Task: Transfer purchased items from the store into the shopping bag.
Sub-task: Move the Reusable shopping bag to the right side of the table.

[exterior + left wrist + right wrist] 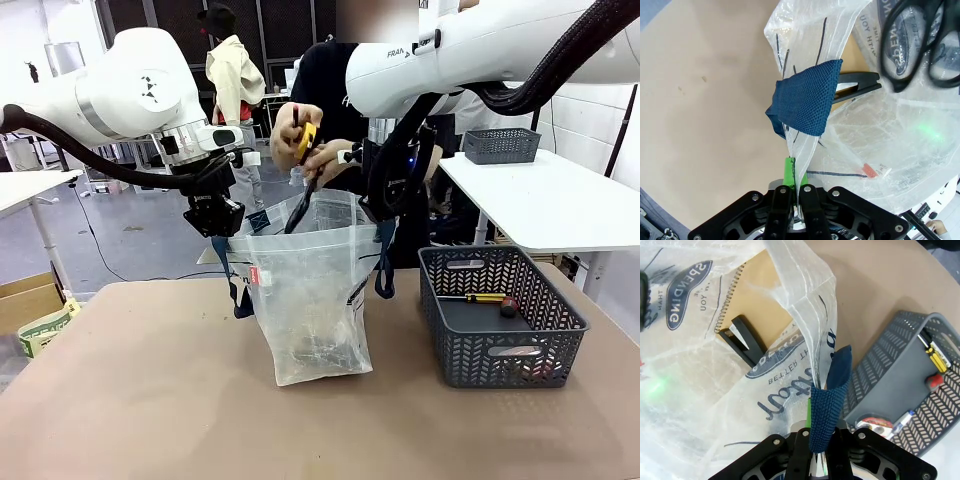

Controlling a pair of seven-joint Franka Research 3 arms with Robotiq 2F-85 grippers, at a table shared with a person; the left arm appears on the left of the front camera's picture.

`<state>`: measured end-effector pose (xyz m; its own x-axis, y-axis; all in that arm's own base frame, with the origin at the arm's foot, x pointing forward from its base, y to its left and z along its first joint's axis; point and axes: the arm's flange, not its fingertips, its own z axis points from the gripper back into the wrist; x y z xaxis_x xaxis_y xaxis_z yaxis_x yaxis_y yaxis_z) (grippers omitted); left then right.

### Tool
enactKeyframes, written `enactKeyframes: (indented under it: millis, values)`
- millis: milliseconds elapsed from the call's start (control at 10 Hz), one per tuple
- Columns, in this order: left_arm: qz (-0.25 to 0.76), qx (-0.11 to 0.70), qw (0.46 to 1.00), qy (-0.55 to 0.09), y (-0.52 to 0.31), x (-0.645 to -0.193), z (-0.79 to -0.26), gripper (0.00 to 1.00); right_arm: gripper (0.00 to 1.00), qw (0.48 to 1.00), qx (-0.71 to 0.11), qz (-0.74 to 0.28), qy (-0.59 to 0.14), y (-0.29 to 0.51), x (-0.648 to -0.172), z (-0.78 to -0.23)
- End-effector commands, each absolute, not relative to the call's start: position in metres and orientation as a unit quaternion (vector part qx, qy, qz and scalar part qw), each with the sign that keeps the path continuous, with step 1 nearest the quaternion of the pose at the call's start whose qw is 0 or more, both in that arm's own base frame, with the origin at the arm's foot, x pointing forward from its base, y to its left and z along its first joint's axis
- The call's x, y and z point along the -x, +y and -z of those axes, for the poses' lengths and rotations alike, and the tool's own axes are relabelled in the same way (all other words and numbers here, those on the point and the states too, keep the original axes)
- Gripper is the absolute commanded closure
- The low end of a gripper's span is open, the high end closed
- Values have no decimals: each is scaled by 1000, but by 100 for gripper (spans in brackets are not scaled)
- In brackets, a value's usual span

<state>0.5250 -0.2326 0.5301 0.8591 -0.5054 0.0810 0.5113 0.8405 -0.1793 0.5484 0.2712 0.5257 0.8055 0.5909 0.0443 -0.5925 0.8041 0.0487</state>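
Both tools hold the shopping bag [315,300] open on the counter [150,400]
The left tool [796,175] is clamped shut on the bag's thin rim just below a navy strap [807,97]; the right tool [820,427] is clamped on the other navy strap and rim. The bag stands upright between them, left of the grey basket [500,335], which has a yellow-and-black item [487,298] inside. The person's hands [310,145] hold a yellow and black thing over the bag's mouth. A brown spiral notebook [760,305] lies inside the bag
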Motion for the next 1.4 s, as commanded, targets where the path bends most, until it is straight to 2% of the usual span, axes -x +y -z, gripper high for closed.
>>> enactKeyframes:
  millis: [0, 1300]
  values:
    - [264, 98, 959, -15, -232, -525, -530, 100, 100, 950, -30, -310, -14, 271, -550, -525]
    - [264, 98, 959, -15, -232, -525, -530, 100, 100, 950, -30, -310, -14, 271, -550, -525]
